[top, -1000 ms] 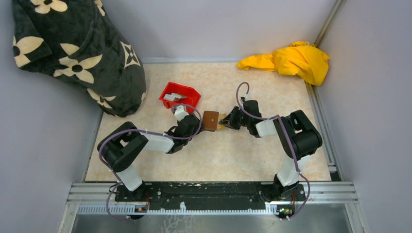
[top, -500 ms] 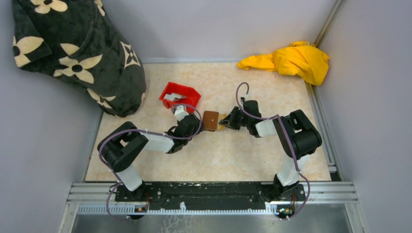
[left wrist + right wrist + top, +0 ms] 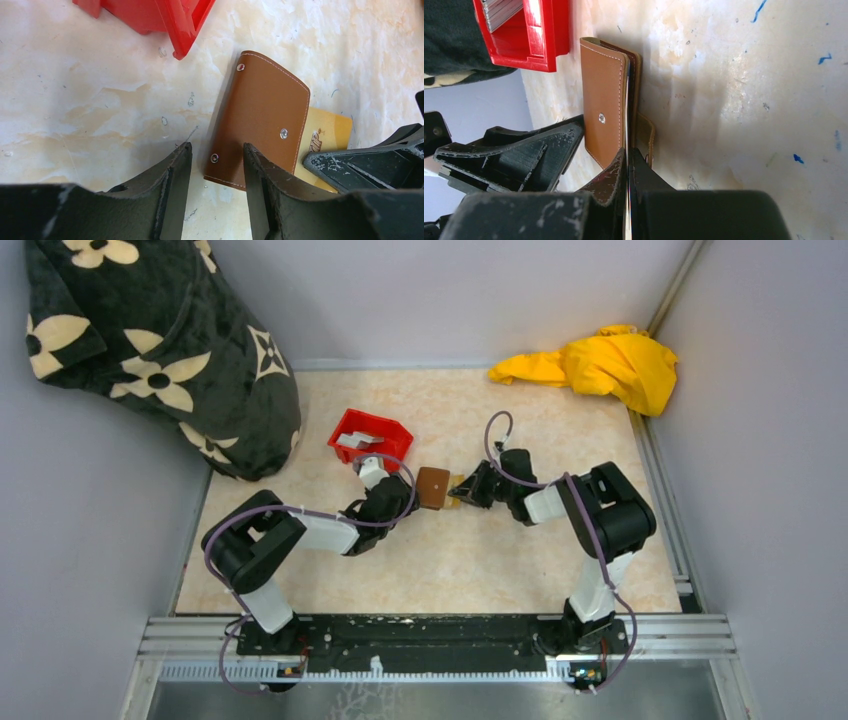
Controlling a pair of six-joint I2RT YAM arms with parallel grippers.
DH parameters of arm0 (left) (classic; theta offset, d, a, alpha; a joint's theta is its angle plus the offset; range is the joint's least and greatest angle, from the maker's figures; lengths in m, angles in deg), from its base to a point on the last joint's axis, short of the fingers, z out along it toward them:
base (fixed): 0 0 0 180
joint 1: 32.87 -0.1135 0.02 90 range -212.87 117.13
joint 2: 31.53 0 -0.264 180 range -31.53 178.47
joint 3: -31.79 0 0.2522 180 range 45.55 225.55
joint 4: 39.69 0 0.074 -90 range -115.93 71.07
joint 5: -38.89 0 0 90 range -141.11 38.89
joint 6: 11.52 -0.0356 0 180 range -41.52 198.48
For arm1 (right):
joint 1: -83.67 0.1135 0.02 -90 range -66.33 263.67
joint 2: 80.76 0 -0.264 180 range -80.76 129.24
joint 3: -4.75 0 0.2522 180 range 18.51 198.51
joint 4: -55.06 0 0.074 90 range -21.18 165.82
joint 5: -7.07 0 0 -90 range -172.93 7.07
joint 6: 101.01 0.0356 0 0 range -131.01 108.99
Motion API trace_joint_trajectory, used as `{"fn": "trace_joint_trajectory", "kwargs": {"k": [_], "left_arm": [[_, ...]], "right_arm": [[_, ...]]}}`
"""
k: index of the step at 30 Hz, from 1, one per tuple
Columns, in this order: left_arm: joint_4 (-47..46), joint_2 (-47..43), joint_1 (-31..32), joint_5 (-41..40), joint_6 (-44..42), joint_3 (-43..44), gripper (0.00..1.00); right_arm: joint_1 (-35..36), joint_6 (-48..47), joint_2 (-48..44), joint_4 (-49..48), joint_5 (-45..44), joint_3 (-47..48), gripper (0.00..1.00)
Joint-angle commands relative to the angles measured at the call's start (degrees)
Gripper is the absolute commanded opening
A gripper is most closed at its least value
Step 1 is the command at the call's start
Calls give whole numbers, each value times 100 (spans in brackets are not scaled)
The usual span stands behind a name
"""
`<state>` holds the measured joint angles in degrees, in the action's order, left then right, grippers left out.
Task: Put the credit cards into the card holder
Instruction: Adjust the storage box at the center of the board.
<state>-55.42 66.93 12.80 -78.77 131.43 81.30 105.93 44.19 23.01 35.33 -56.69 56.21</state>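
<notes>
The right tool (image 3: 628,162) pinched a credit card (image 3: 326,131) tucked inside the card holder (image 3: 260,112). The left tool (image 3: 217,147), half-open, straddled the holder's corner, possibly touching it.

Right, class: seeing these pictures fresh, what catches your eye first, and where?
The big black blanket with cream flowers at far left and the crumpled yellow cloth at far right stand out. At centre, beside a red plastic bin, the left gripper and right gripper meet at a brown leather wallet; the right one pinches a yellowish card partly inside it.
</notes>
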Motion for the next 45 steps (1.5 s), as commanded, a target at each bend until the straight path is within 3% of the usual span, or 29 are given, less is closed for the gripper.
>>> {"fn": "trace_joint_trajectory", "kwargs": {"k": [1, 14, 27, 45], "left_arm": [[1363, 199, 3, -80, 45, -330, 51], [1269, 167, -31, -145, 310, -400, 51], [1271, 198, -205, -235, 482, -301, 37], [1240, 791, -426, 190, 257, 1, 36]], "right_arm": [[-46, 72, -67, -454, 107, -67, 0], [-82, 307, 90, -946, 237, -200, 0], [-81, 376, 170, -1097, 293, -190, 0], [-81, 455, 392, -1317, 346, -174, 0]]}}
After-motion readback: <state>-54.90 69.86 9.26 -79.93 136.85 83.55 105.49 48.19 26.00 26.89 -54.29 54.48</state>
